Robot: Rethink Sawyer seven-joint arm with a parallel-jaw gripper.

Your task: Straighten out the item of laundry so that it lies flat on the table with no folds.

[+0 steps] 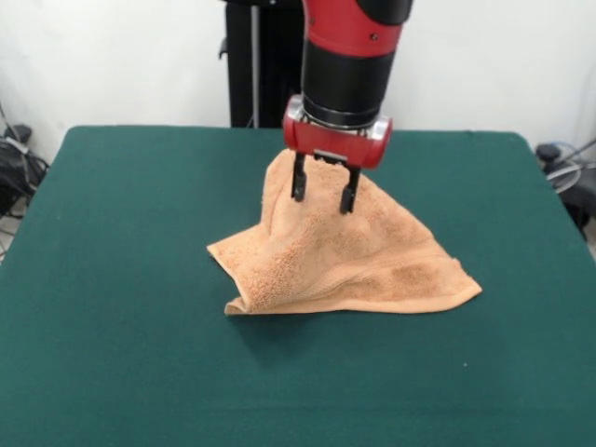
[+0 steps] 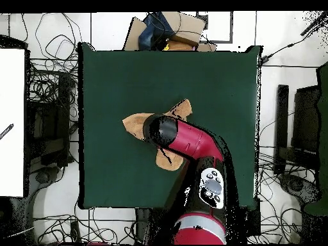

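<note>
Claw [image 1: 324, 192] sits over the towel [image 1: 345, 256] near the middle of the table [image 1: 112, 279], slightly toward the far side in the front view. Two black fingers [image 1: 299, 179] point down, spread apart, with a ridge of terry cloth between them. The pads do not pinch the cloth.

Towel state: not flat. It rises into a peak under the claw, tented up from the table. From the peak the cloth slopes down toward the near side, spreading into a roughly triangular shape. Near-right corner lies on the table as a point. Near-left corner is folded over, with a rolled lip at the bottom edge. Left side shows a second flap sticking out toward the left.

Overhead view: the arm [image 2: 192, 144] covers most of the towel [image 2: 138, 122]. Visible parts are a lobe to the left of the arm, a strip toward the top right, and a small piece below the wrist. The towel is around the table [image 2: 211, 83] centre there too, well clear of all four edges.

Cables and clutter lie on the floor around the table, away from the towel.
</note>
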